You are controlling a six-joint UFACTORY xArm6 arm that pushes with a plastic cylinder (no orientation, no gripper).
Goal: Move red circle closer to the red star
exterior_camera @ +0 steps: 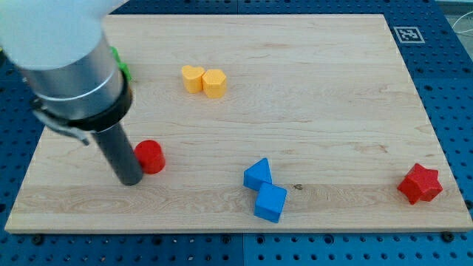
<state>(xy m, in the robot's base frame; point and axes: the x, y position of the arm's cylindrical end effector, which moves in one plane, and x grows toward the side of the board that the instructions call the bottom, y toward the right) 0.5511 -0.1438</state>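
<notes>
The red circle (pixel 151 156) lies on the wooden board at the lower left. The red star (pixel 420 184) lies far off at the lower right, near the board's right edge. My tip (pixel 130 180) rests on the board just left of the red circle, touching or almost touching its left side. The rod rises from there up and to the left into the arm's large grey body, which hides the board's top left corner.
A yellow heart (pixel 192 77) and a yellow hexagon (pixel 214 83) sit together at the top middle. Two blue blocks (pixel 258 174) (pixel 270 202) lie at the bottom middle, between circle and star. A green block (pixel 124 68) peeks from behind the arm. A tag (pixel 406 34) marks the top right corner.
</notes>
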